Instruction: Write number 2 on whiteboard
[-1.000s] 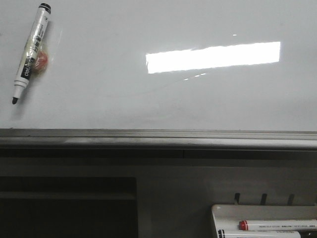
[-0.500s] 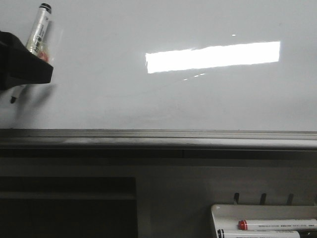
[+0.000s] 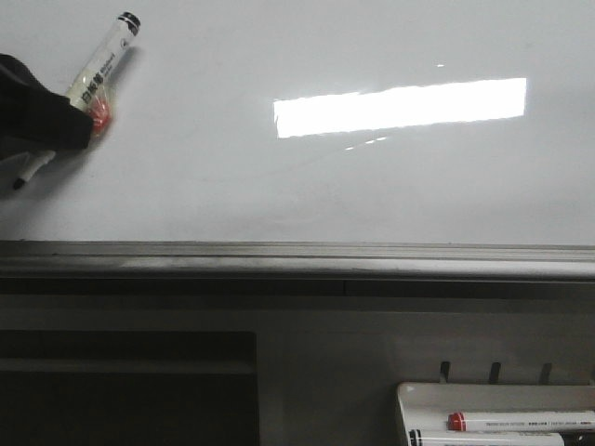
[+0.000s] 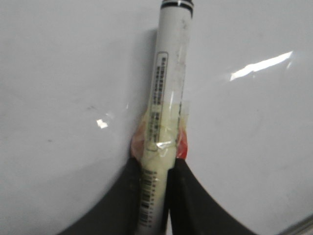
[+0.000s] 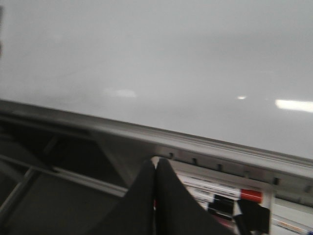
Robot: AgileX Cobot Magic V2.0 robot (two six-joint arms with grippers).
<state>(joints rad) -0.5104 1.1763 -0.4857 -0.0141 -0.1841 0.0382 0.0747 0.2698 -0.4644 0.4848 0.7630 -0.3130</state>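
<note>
The whiteboard (image 3: 279,195) fills the upper front view, glossy white with a bright rectangular reflection and a grey lower rail (image 3: 297,260). No number 2 shows on it. A white marker (image 3: 100,67) with a black end and a red-and-yellow taped band lies against the board at the far left. My left gripper (image 3: 51,125) is shut on the marker; in the left wrist view its black fingers (image 4: 186,196) clamp the marker barrel (image 4: 168,98) below the tape. The marker's black tip (image 3: 19,184) points down-left. My right gripper (image 5: 155,164) is shut and empty, below the rail.
A small white marker tray (image 3: 418,395) at the lower right holds a red-capped marker (image 3: 521,421) and another marker beneath it. The tray's markers (image 5: 230,193) also show in the right wrist view. A dark opening (image 3: 121,390) lies under the rail at the left.
My left gripper came in from the left and closed on the marker. The marker has tilted, its black end swinging to the right and slightly downward.
</note>
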